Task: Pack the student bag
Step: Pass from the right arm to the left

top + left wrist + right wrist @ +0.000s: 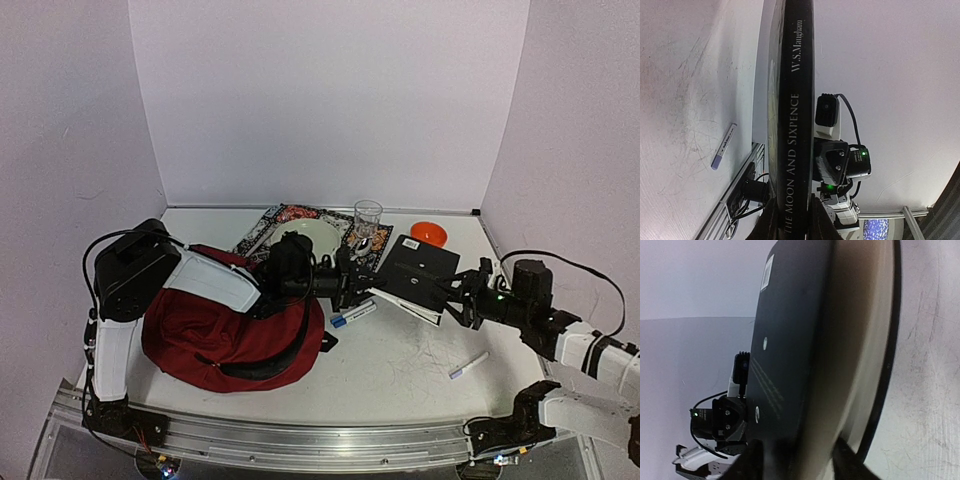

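Note:
The student bag, dark red with black straps, lies slumped at the left of the table under my left arm. A black book hangs between both grippers in mid-table. In the left wrist view its spine reads "The Moon and Sixpence". My left gripper is shut on that spine end, one finger pressed to each cover. At the opposite end my right gripper is shut, and its fingers clamp the page edge. From above, the left gripper and right gripper face each other.
A blue-capped marker lies to the left of the book and a white pen at the front right. At the back stand a white bowl on a patterned mat, a clear glass and an orange dish.

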Available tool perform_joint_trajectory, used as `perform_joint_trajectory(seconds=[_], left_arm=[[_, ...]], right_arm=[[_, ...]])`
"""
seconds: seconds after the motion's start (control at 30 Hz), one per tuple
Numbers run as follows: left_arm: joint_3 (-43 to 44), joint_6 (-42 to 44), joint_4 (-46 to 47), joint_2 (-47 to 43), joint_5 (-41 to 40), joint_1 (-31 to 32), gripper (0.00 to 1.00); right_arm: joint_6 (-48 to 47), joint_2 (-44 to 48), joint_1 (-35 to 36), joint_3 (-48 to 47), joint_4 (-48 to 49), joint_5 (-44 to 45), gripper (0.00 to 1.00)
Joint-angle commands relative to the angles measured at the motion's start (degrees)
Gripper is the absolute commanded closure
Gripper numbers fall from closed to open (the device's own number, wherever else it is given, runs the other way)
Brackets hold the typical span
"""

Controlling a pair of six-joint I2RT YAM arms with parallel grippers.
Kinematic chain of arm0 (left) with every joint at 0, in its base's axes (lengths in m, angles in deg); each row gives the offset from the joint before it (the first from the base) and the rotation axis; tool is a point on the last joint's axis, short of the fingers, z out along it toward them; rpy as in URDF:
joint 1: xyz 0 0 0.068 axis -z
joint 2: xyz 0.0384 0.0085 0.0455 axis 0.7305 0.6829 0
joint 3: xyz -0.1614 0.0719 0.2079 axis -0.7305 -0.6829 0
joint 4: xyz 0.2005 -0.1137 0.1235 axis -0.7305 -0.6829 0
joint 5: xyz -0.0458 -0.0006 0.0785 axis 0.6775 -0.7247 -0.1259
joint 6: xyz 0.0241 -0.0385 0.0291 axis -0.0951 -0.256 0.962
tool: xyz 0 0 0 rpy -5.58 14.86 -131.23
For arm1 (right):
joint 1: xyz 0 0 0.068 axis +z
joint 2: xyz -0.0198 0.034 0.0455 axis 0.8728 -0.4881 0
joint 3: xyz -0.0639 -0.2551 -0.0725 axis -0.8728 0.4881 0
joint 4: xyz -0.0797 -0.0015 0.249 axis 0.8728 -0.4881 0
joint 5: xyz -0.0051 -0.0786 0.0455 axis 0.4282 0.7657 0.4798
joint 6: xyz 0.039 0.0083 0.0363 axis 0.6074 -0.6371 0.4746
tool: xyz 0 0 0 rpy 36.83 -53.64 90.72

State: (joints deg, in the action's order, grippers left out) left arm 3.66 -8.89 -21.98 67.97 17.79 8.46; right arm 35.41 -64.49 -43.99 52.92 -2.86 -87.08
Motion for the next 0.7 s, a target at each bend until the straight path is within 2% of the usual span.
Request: perform_joint_trajectory(seconds=[0.0,0.07,0.37,0.47,0.67], left_arm=[[0.15,-0.37,16.34,-4.20,-1.54,1.48,1.00],[-0.01,-0.49,16.73,-4.22,-2.91,1.48,1.00],[-1.96,0.26,17.60,-5.49,-10.92,0.76,1.00],[-3.06,-0.17,17.61,-5.82,-14.27,0.60,1.00],[-1.95,-1.93,17.64,-4.86,-19.30,1.06,1.00]], right_arm=[[-4.28,5.15,0.79,-5.40,-10.87,3.93,0.34],[-4.32,6.96,0.84,-6.11,-13.92,5.65,0.27],[-1.38,15.07,0.95,-4.72,-23.17,12.15,0.13],[-0.31,16.77,0.94,-3.42,-20.85,12.17,0.08],[2.47,15.11,1.49,-1.49,-8.49,10.75,0.02]])
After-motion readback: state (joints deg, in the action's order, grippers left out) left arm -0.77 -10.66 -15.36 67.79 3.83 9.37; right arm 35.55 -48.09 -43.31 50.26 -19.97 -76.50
